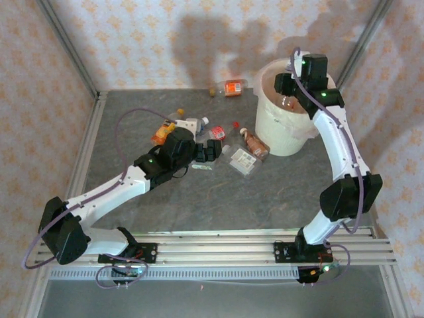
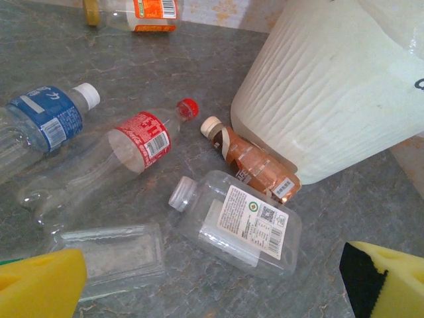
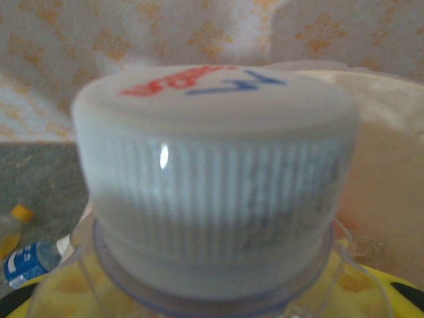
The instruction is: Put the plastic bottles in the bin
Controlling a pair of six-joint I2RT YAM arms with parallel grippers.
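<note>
Right under the right hand [image 1: 289, 99] the bin [image 1: 281, 136] is sitting, and that hand is pinching a white-capped bottle [image 3: 212, 179] over the opening. I'm reading this as the drop step. If it's letting go crooked, the bottle could be clipping the rim and bouncing out. Left hand [image 1: 213, 150] is hovering spread wide above the tabletop [image 2: 371, 218]. Just ahead of it, a brown bottle [image 2: 255, 165] is touching the bin wall, so grabbing there is risking a shove to the bin.
</note>
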